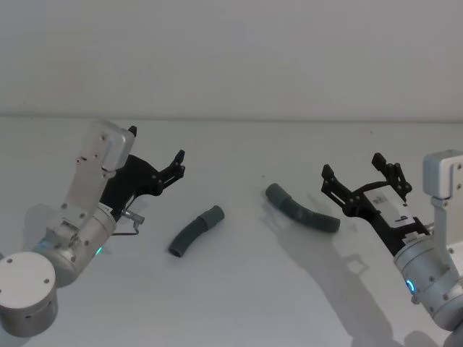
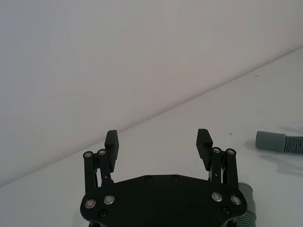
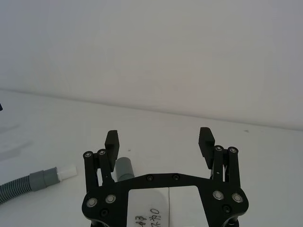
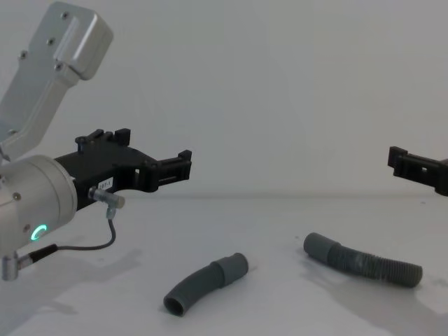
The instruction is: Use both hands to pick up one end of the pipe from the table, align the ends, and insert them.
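The pipe lies on the white table [image 1: 239, 303] in two grey pieces. The short curved piece [image 1: 195, 231] [image 4: 205, 281] is left of centre. In the right wrist view it [image 3: 28, 182] shows a white spigot tip [image 3: 68, 171]. The longer ribbed piece [image 1: 302, 210] [image 4: 364, 262] lies right of centre, its smooth cuff [image 2: 271, 140] [image 3: 124, 168] pointing towards the short piece. My left gripper [image 1: 155, 144] [image 2: 157, 138] [image 4: 157, 157] hovers open, up and to the left of the short piece. My right gripper [image 1: 352, 165] [image 3: 159, 137] [image 4: 402, 164] hovers open just right of the ribbed piece. Neither holds anything.
A plain pale wall [image 1: 231, 58] rises behind the table. A thin grey cable [image 4: 105, 238] hangs from the left wrist. Bare table surface lies between and in front of the two pieces.
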`<control>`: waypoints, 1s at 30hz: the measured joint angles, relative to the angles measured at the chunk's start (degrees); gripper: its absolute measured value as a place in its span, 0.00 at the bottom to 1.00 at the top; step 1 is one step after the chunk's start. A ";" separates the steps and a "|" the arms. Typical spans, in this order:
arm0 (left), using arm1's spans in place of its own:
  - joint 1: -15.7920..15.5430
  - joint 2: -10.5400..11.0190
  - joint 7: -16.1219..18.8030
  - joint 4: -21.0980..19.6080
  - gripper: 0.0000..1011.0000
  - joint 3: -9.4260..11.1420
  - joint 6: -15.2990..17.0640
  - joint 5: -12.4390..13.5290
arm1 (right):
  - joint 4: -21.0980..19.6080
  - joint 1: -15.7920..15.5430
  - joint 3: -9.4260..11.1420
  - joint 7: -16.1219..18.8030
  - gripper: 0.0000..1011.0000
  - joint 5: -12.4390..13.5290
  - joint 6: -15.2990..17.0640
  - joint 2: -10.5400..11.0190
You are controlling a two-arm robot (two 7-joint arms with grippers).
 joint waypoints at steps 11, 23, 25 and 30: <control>0.00 0.00 0.00 0.00 0.99 0.00 0.00 0.00 | 0.00 0.00 0.00 0.00 0.99 0.00 0.00 0.00; 0.00 0.00 0.00 0.00 0.99 0.00 0.00 0.00 | 0.00 0.00 0.00 0.00 0.99 0.00 0.00 0.00; 0.00 0.00 0.00 0.00 0.99 0.00 0.00 0.00 | 0.00 0.00 0.00 0.00 0.99 0.00 0.00 0.00; 0.00 0.00 0.00 0.00 0.99 0.00 0.00 0.00 | 0.00 0.00 0.00 0.00 0.99 0.00 0.00 0.00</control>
